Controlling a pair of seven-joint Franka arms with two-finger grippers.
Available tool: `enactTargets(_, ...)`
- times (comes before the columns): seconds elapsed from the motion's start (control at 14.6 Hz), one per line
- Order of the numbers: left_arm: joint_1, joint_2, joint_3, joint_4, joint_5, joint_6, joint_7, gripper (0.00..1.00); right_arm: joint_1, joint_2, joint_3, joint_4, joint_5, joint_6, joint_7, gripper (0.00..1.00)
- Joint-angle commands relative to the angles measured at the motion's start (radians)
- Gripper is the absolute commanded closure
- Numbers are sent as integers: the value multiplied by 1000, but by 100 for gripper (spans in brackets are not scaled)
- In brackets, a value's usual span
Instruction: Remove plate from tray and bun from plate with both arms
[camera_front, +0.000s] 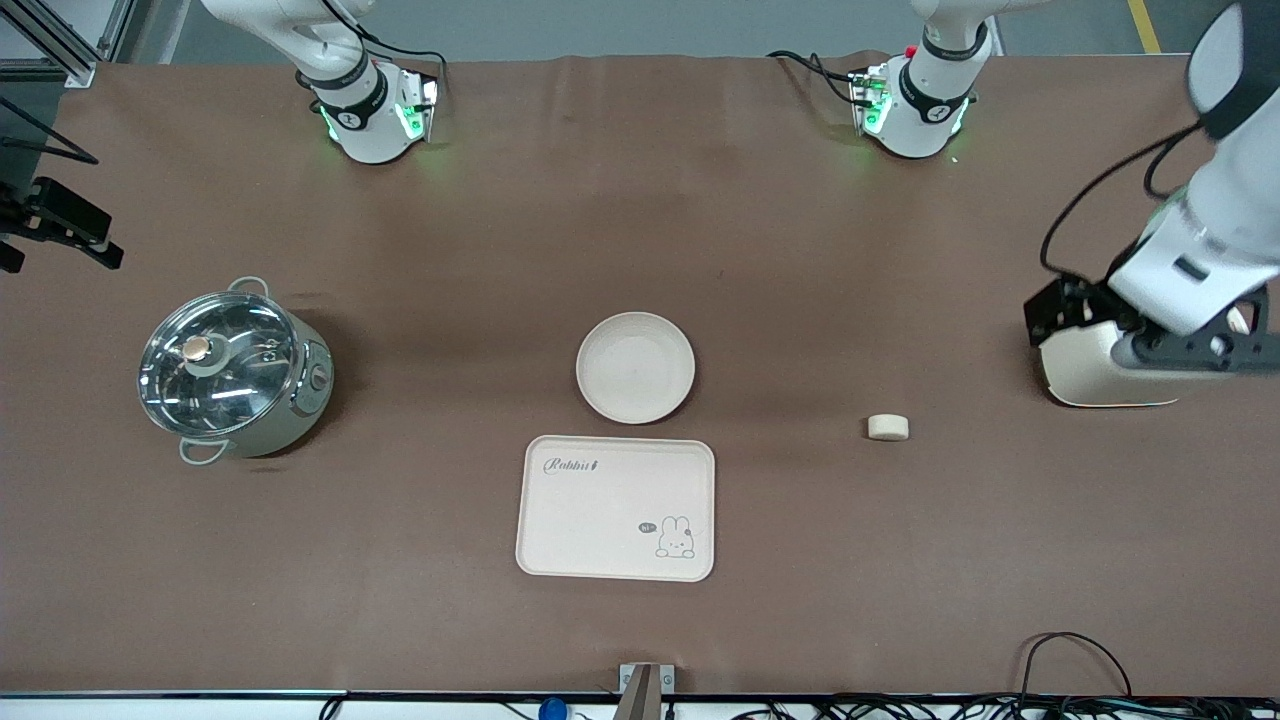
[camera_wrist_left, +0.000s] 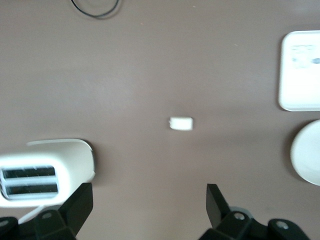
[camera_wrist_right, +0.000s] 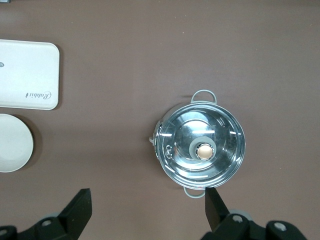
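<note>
Plate (camera_front: 635, 366) sits bare on the table (camera_front: 800, 250), just off the tray (camera_front: 615, 508) and farther from the front camera than it. You can see the tray is empty too. The bun (camera_front: 888, 427) lies alone on the table, toward the left arm's end, well apart from the plate. Both removals look done. Left gripper (camera_wrist_left: 150, 207) hangs over the toaster (camera_front: 1100, 375), jaws spread wide, holding nothing. Right gripper (camera_wrist_right: 148, 210) hangs near the lidded pot (camera_front: 232, 372), jaws likewise wide and empty.
</note>
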Motion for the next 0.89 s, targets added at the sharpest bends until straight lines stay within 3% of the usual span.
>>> enactTargets(0.0, -212, -111, 275, -101, -79, -6, 42, 0, -15, -30, 7, -47, -8, 2, -5, 0)
enactTargets(0.27, -212, -198, 301, -234, -72, 65, 72, 0, -15, -46, 7, -106, -7, 29, -5, 0)
enactTargets(0.48, -209, -187, 304, -210, -69, 59, 67, 0, -17, -81, 7, -162, -7, 54, -5, 0)
enactTargets(0.82, -208, -121, 304, -78, -66, 14, 68, 0, -26, -104, 6, -212, 1, 78, -5, 0)
